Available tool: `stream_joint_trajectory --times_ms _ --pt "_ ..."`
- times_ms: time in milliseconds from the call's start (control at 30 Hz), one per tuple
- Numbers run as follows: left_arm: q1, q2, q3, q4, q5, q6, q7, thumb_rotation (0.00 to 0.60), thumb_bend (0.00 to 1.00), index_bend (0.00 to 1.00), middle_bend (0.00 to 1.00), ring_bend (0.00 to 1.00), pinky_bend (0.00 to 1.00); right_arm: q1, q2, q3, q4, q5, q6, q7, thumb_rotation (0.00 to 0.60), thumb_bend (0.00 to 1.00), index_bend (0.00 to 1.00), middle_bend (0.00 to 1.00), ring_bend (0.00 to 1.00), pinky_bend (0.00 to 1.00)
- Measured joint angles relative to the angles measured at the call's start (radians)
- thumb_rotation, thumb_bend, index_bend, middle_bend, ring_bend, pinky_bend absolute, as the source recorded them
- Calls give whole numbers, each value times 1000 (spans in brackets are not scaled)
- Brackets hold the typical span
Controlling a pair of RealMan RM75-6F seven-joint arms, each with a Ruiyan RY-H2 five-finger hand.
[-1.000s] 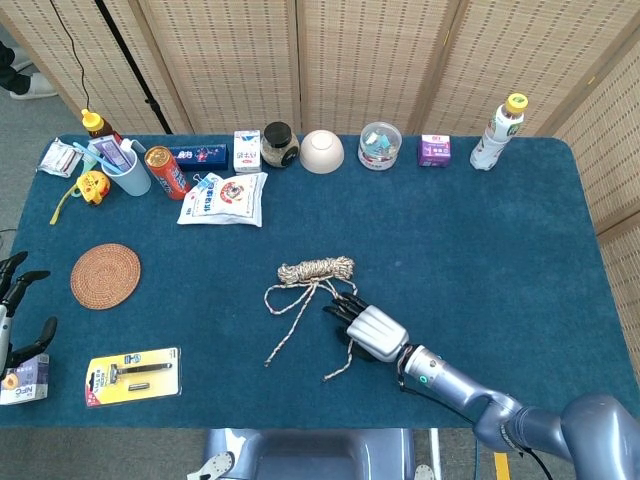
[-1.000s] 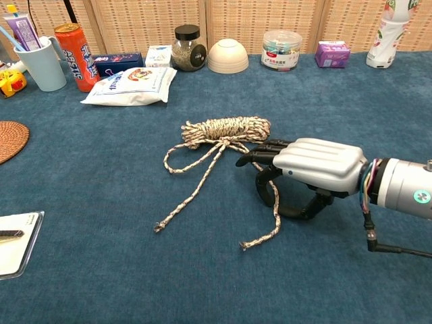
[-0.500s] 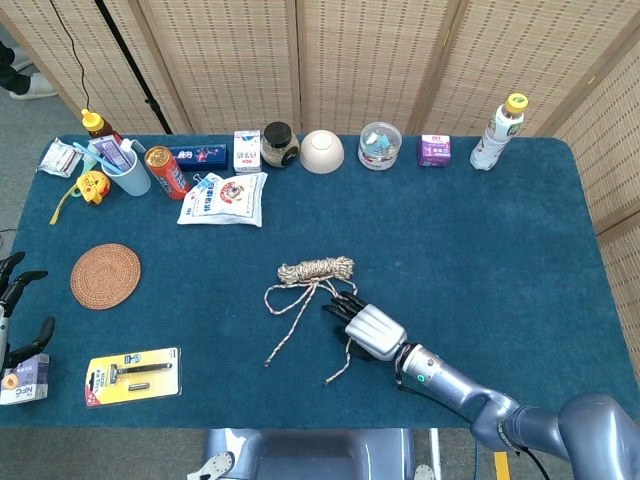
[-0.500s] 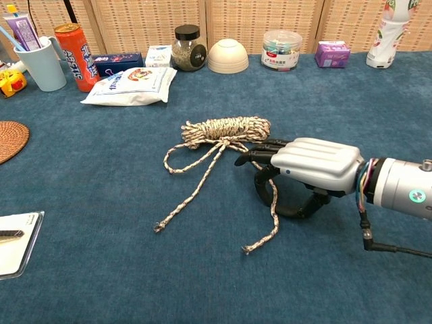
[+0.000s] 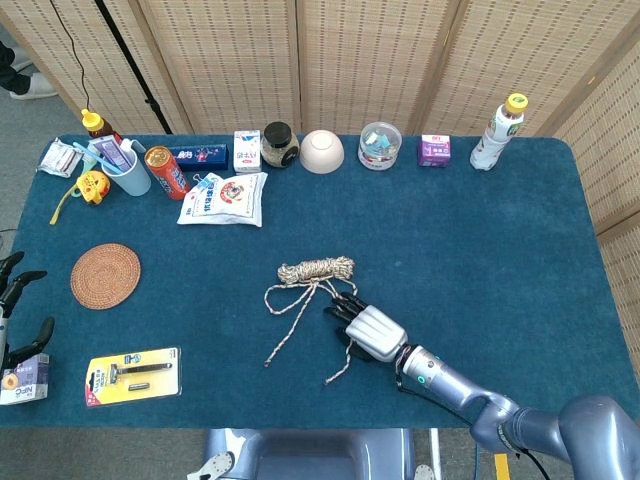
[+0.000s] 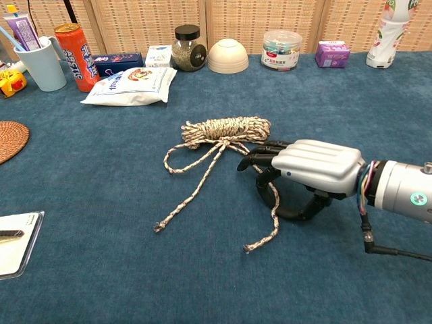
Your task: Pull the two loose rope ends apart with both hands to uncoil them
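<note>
A coil of speckled rope (image 5: 316,268) (image 6: 226,128) lies mid-table, tied in a bow with two loose strands trailing toward me. The left strand's end (image 6: 158,228) lies free on the cloth. My right hand (image 5: 372,330) (image 6: 314,169) rests palm down just right of the coil. Its dark fingers (image 6: 260,156) curl over the right strand (image 6: 273,209), which runs between them and the thumb; that strand's end (image 6: 250,248) lies past the hand. My left hand (image 5: 15,310) hovers at the table's far left edge, far from the rope, fingers spread and holding nothing.
A woven coaster (image 5: 105,275) and a razor pack (image 5: 133,375) lie at the left. Along the far edge stand a cup (image 6: 44,64), can (image 6: 74,46), snack bag (image 6: 131,84), jar (image 6: 187,47), bowl (image 6: 227,55), tub (image 6: 281,49), purple box (image 6: 332,53) and bottle (image 6: 385,34).
My right hand has shifted very slightly over the right strand, and that strand's free end has slid a little to the right. The coil and the left hand have stayed put.
</note>
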State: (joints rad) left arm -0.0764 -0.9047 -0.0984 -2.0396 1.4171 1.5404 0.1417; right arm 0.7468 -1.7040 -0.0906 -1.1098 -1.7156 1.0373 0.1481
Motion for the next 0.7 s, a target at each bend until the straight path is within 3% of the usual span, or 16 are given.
stream_joint_trajectory --times_ms 700 --pt "0 0 -2 -3 3 3 3 600 347 244 96 81 0 -8 -4 -2 -2 -1 10 2 600 398 600 174 0 0"
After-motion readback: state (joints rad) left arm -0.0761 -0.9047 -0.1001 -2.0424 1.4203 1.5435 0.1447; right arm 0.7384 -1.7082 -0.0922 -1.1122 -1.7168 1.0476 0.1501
